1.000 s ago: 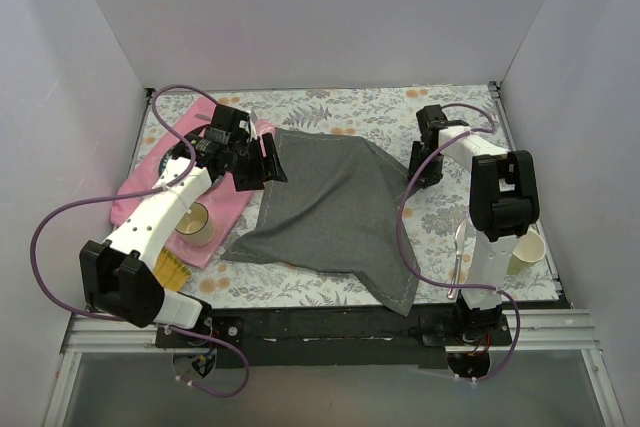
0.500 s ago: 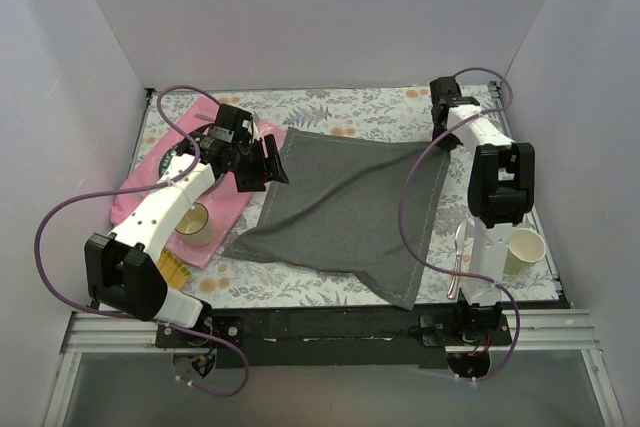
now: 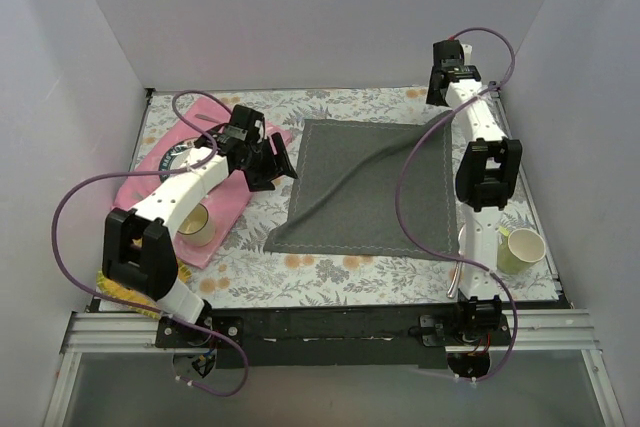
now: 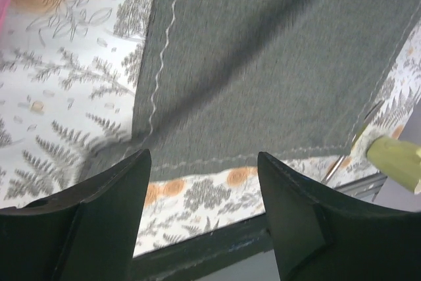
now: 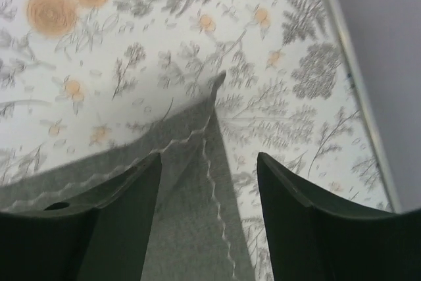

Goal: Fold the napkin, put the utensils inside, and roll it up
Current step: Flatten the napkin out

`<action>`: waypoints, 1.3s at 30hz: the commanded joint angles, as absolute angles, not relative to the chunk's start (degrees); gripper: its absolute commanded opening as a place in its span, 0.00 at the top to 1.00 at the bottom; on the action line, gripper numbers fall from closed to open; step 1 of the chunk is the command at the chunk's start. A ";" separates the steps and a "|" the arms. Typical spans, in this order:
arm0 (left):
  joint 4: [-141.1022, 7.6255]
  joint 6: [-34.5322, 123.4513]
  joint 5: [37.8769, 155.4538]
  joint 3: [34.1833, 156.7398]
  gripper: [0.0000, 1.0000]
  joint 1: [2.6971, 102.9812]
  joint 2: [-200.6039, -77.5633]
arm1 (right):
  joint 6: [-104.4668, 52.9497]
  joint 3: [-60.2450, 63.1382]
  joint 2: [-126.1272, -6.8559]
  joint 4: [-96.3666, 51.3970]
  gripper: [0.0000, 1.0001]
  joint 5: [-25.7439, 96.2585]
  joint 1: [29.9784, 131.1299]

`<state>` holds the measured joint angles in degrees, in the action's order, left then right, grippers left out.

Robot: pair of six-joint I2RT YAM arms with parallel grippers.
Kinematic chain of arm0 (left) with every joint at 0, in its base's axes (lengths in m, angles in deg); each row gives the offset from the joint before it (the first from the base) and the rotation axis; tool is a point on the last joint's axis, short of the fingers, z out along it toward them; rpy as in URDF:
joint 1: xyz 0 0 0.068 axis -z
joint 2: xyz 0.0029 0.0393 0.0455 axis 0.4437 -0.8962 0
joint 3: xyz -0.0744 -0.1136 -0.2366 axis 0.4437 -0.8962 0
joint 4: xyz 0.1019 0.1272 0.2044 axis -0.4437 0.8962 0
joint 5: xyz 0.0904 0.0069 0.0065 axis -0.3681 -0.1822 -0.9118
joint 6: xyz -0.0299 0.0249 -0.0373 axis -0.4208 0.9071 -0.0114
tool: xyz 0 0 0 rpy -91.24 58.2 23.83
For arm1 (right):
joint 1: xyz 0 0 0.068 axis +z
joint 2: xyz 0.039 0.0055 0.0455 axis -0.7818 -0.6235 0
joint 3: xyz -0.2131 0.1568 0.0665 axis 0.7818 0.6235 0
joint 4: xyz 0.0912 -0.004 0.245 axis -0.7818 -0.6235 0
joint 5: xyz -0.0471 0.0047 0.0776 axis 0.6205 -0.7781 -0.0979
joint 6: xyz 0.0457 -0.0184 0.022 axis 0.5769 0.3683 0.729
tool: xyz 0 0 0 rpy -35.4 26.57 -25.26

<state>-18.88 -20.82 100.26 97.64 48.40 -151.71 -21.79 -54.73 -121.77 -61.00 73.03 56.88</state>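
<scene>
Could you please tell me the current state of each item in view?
napkin: unfolded, spread flat, one diagonal wrinkle.
left gripper: open, empty.
right gripper: open, empty.
right paper cup: upright.
left paper cup: upright on pink placemat.

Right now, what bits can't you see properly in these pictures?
- The utensils, top view: the right arm covers most of them, so how many there are and what kinds can't be told.
- The yellow thing, top view: the left arm hides nearly all of it, so I can't tell what it is.
- The green cup, left wrist view: cut off by the right edge.
- The napkin, left wrist view: blurred.
</scene>
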 commanded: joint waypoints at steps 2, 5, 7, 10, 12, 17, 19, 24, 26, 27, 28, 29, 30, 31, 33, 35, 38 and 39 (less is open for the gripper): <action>-29.12 -22.54 96.24 101.33 0.35 49.19 -159.11 | -12.27 -41.09 -106.47 -73.40 0.31 61.29 59.77; -31.67 -20.43 92.55 106.16 0.36 49.63 -165.88 | -13.23 -27.71 -97.14 -72.78 0.34 55.41 63.19; -33.25 -17.88 91.48 110.01 0.36 49.89 -169.39 | -13.85 -21.56 -93.18 -74.53 0.35 53.11 65.74; -32.56 -14.54 86.84 115.55 0.36 50.25 -176.07 | -14.29 -13.73 -88.17 -75.68 0.36 48.62 68.12; -32.73 -12.27 84.90 117.50 0.37 50.51 -179.59 | -15.34 -10.12 -83.88 -75.24 0.37 47.12 68.56; -35.01 -7.77 81.20 121.46 0.41 51.39 -184.78 | -17.72 -2.73 -78.23 -74.97 0.37 47.38 68.48; -35.80 -6.55 79.71 122.17 0.44 51.65 -186.54 | -17.72 -0.45 -76.56 -74.80 0.37 46.51 68.48; -37.39 -5.57 79.09 124.10 0.48 52.18 -189.45 | -17.81 7.38 -72.96 -72.08 0.38 45.27 68.48; -37.48 -4.79 77.08 124.72 0.51 52.62 -191.03 | -18.24 8.52 -72.86 -71.99 0.38 45.97 68.57; -37.56 -4.61 76.54 125.07 0.51 52.71 -191.38 | -18.16 8.70 -73.04 -71.81 0.38 46.15 68.57; -37.65 -4.43 76.36 125.16 0.52 52.88 -192.43 | -18.25 8.88 -72.95 -71.64 0.38 46.41 68.48; -37.65 -4.08 75.67 125.24 0.54 53.14 -192.87 | -18.25 8.96 -73.04 -71.37 0.38 46.41 68.48; -37.74 -3.99 75.23 125.51 0.55 53.23 -193.31 | -17.99 9.14 -73.12 -71.02 0.38 46.15 68.48; -37.83 -3.90 74.79 125.68 0.56 53.32 -194.01 | -17.98 9.23 -73.21 -70.67 0.39 45.80 68.48; -38.00 -3.73 73.12 126.21 0.61 53.50 -194.98 | -17.37 9.58 -73.91 -70.41 0.39 45.19 68.48; -37.57 -3.46 72.41 128.14 0.67 53.50 -196.82 | -16.76 10.10 -74.35 -69.62 0.39 44.57 68.48; -37.30 -3.11 71.09 130.43 0.75 53.50 -198.41 | -15.17 11.69 -75.14 -68.65 0.39 43.96 68.48; -37.39 -2.59 70.05 130.95 0.81 53.50 -199.02 | -14.74 12.13 -75.32 -68.39 0.39 43.95 68.48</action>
